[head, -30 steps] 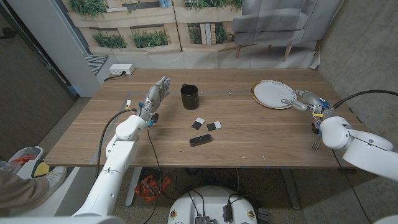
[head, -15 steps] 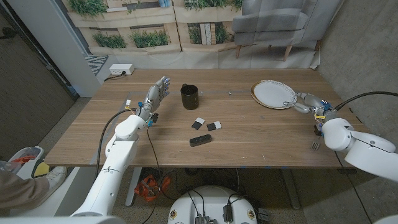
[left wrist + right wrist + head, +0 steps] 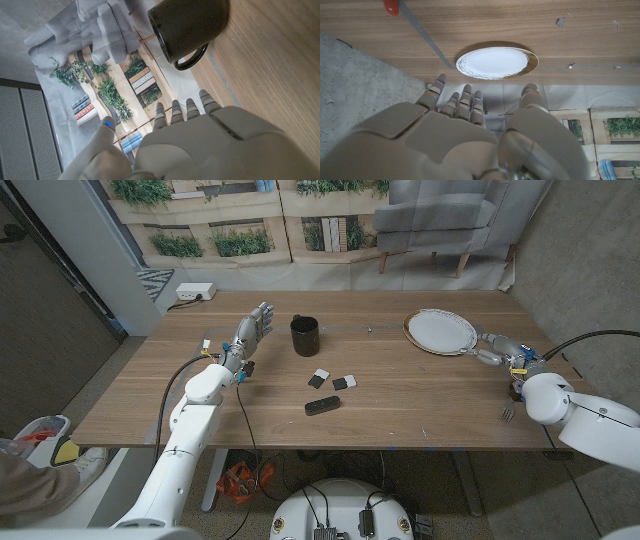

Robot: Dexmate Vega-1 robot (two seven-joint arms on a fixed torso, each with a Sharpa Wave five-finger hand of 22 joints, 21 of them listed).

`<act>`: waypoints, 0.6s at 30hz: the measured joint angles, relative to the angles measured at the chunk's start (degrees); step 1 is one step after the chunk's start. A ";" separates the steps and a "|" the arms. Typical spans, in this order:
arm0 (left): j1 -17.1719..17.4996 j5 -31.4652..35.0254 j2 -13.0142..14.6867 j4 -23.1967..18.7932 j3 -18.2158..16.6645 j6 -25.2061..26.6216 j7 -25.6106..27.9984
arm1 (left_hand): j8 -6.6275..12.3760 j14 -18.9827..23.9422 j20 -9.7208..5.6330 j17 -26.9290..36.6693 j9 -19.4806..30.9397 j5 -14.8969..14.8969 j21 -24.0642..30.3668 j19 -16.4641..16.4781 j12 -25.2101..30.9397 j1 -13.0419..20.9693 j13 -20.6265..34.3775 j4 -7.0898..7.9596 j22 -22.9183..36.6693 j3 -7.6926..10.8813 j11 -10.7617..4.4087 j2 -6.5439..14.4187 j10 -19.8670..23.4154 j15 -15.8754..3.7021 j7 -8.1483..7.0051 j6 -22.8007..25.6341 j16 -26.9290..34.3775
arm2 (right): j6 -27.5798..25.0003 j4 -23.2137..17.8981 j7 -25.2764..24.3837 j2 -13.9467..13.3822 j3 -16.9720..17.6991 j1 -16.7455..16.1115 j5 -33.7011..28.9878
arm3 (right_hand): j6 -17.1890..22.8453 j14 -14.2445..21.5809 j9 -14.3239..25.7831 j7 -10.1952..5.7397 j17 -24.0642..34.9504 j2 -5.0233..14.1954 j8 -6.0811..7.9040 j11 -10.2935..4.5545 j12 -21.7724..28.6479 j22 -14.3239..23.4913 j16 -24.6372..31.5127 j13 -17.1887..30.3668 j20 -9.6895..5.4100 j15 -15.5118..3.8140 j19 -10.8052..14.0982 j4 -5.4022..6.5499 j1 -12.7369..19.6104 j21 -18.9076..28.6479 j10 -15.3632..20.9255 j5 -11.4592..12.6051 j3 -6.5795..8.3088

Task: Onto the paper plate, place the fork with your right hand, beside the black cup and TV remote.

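Since a second ago the right hand has drifted a little outward along the table's right side, away from the rim of the paper plate, while the left hand has stayed where it was. The right hand's fingers are released and spread with nothing between them, their tips reaching toward the plate's near rim without clearly touching it; the right wrist view shows the plate bare beyond the fingertips. The fork lies on the table near its front edge, well behind those fingers and close beside the right forearm, so it is not yet picked up. The left hand's fingers are likewise apart and holding nothing, with the black cup just beyond them; the TV remote lies farther toward the front edge. My reading is that the task is at the reach-for-the-fork step: the next move calls for pulling the right hand back toward the fork, closing the fingers on its handle, then carrying it to the plate.
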 measured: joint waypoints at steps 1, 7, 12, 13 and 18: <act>0.00 0.00 0.00 0.00 0.00 0.00 -0.02 | 0.00 0.00 0.00 0.00 0.00 0.00 0.00 0.00 0.00 0.00 0.00 0.00 0.00 0.00 0.00 0.00 0.00 0.00 0.00 0.00 0.00 | 0.00 0.00 0.00 -0.05 0.14 -0.16 0.00 | 0.00 0.00 0.00 0.00 0.00 0.00 0.00 0.00 0.00 0.00 0.00 0.00 0.00 0.00 0.00 0.00 0.00 0.00 0.00 0.00 0.00; -0.62 0.02 0.02 0.78 0.16 -0.07 -0.20 | 0.00 0.00 0.00 0.00 0.00 0.00 0.00 0.00 0.00 0.00 0.00 0.00 0.00 0.00 0.00 0.00 0.00 0.00 0.00 0.00 0.00 | -0.24 -0.12 0.79 -0.49 1.16 -1.28 0.00 | 0.00 0.82 0.00 0.00 0.00 -0.24 0.00 0.03 0.00 0.00 0.01 0.00 -0.43 0.02 0.85 0.00 0.69 0.01 0.03 0.00 0.00; -0.74 0.02 0.02 0.93 0.18 -0.32 -0.34 | 0.00 0.00 0.00 0.00 0.00 0.00 0.00 0.00 0.00 0.00 0.00 0.00 0.00 0.00 0.00 0.00 0.00 0.00 0.00 0.00 0.00 | -0.35 -0.37 0.96 -0.66 2.22 -2.41 0.00 | 0.00 1.54 0.00 0.00 0.00 -0.01 0.00 0.32 0.00 0.00 0.22 0.00 -1.63 -0.09 2.33 0.00 0.91 0.27 0.31 0.23 0.00; -1.04 0.02 0.02 1.30 0.25 -0.34 -0.35 | 0.00 0.00 0.00 0.00 0.00 0.00 0.00 0.00 0.00 0.00 0.00 0.00 0.00 0.00 0.00 0.00 0.00 0.00 0.00 0.00 0.00 | -0.79 -0.39 1.35 -0.66 2.30 -2.49 -0.10 | 0.00 1.54 0.00 0.00 0.00 0.00 0.00 0.32 0.00 0.00 0.22 0.00 -1.53 -0.09 2.57 0.00 0.91 0.27 0.31 0.23 0.00; -1.30 0.03 0.01 1.62 0.33 -0.48 -0.41 | 0.00 0.00 0.00 0.00 0.00 0.00 0.00 0.00 0.00 0.00 0.00 0.00 0.00 0.01 0.00 0.00 0.00 0.00 0.00 0.00 0.00 | -1.53 -0.62 1.68 -0.55 3.05 -3.36 -0.55 | 0.22 2.57 0.00 0.22 0.00 -0.02 0.00 0.31 0.00 0.00 0.45 0.00 -1.43 -0.05 3.48 0.00 0.93 0.68 0.31 0.23 0.00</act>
